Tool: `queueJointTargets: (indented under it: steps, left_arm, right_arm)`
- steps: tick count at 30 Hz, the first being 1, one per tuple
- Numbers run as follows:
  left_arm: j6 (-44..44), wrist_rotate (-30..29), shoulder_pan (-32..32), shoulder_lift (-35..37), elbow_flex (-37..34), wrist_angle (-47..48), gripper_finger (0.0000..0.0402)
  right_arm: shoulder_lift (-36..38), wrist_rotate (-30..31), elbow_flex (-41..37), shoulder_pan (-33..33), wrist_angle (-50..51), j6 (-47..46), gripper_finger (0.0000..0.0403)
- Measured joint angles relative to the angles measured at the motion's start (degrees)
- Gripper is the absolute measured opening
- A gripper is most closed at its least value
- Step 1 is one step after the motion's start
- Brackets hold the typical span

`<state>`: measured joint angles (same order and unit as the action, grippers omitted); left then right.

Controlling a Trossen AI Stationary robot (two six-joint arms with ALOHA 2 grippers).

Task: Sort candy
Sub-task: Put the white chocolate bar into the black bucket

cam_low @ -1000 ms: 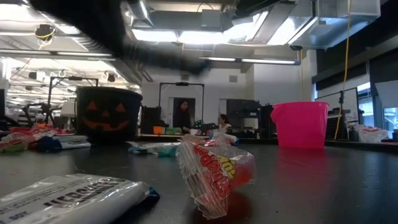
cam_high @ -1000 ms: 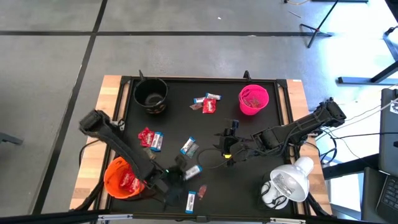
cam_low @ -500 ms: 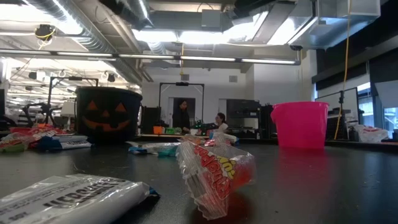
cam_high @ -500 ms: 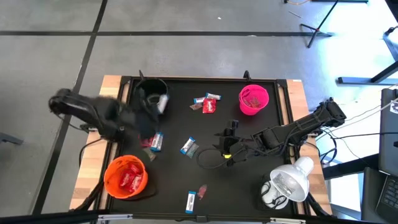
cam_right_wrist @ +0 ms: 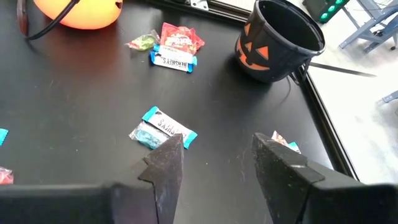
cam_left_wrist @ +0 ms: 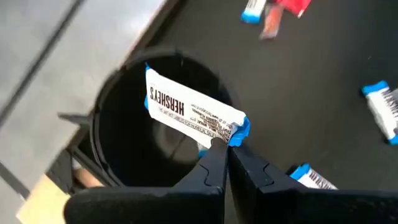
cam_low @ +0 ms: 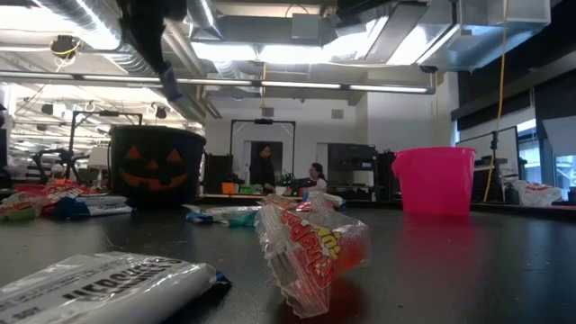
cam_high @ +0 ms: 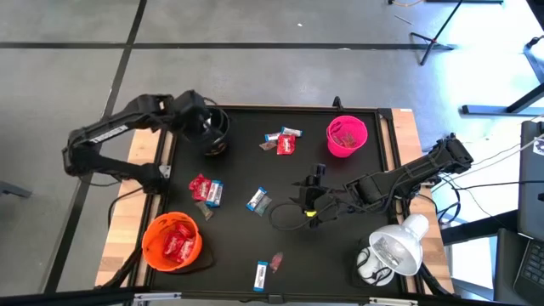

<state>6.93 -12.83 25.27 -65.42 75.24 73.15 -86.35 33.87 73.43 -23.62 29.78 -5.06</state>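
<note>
My left gripper (cam_left_wrist: pixel 227 152) hangs over the black pumpkin-face bowl (cam_high: pixel 209 133) at the table's far left and is shut on a blue-and-white wrapped candy (cam_left_wrist: pixel 189 111). My right gripper (cam_right_wrist: pixel 214 155) hovers open above the middle of the table (cam_high: pixel 310 201), with nothing between its fingers. More candy lies loose on the black mat: a red and blue cluster (cam_high: pixel 284 141) at the far middle, another (cam_high: pixel 206 189) at the left, one (cam_high: pixel 258 201) at the centre, and two pieces (cam_high: pixel 265 270) near the front edge. My left gripper pinches the candy's blue crimped end (cam_left_wrist: pixel 239 128) between its two fingertips. The fingers slant down from above. The rest of the wrapper sticks out past the fingertips over the black bowl's opening (cam_left_wrist: pixel 168 137), clear of the bowl.
An orange bowl (cam_high: pixel 172 242) with red candy stands at the near left, and a pink bowl (cam_high: pixel 347 136) at the far right. A white lamp (cam_high: pixel 389 252) sits at the near right corner. A black cable (cam_high: pixel 285 219) loops in the air beside my right gripper.
My left gripper has risen from the table's near edge beside the orange bowl and swung toward the far left corner, rolling as it went. It now stands above the black bowl. The blue-and-white candy has gone with it, lifted clear of the table.
</note>
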Motion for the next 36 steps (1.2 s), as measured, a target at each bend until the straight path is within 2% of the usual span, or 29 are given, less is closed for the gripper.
queueJointTargets:
  steps: [3,9,17,21,24,29,34,36]
  left_arm:
    - [-1.52,1.99,4.25,-1.37,-1.28,0.00,0.0000]
    - [-5.48,2.00,9.30,-3.92,-1.75,-0.08,0.0008]
    - [-7.59,2.05,9.72,-4.36,-0.93,-0.03,0.0101]
    - [-10.17,10.96,7.25,-4.23,2.49,-0.54,0.0126]
    - [-12.55,15.18,-0.21,-4.21,5.03,-1.72,0.0126]
    - [-13.55,10.32,-21.25,-6.06,5.40,-5.51,0.0115]
    - [-9.15,5.65,-42.86,-13.97,5.40,-15.82,0.0112]
    - [-9.21,4.53,-49.51,-18.49,5.40,-21.87,0.0112]
  right_arm:
    - [0.00,0.00,0.00,0.00,-0.15,0.02,0.0188]
    - [0.00,0.00,0.00,0.00,-0.15,0.07,0.0188]
    - [0.00,0.00,0.00,0.00,-0.13,0.07,0.0188]
    - [0.00,0.00,0.00,0.00,-0.13,0.04,0.0188]
    - [0.00,0.00,0.00,0.00,0.11,0.04,0.0188]
    - [0.00,0.00,0.00,0.00,0.35,0.04,0.0188]
    - [0.00,0.00,0.00,0.00,0.37,0.02,0.0188]
    - [0.00,0.00,0.00,0.00,0.37,0.02,0.0188]
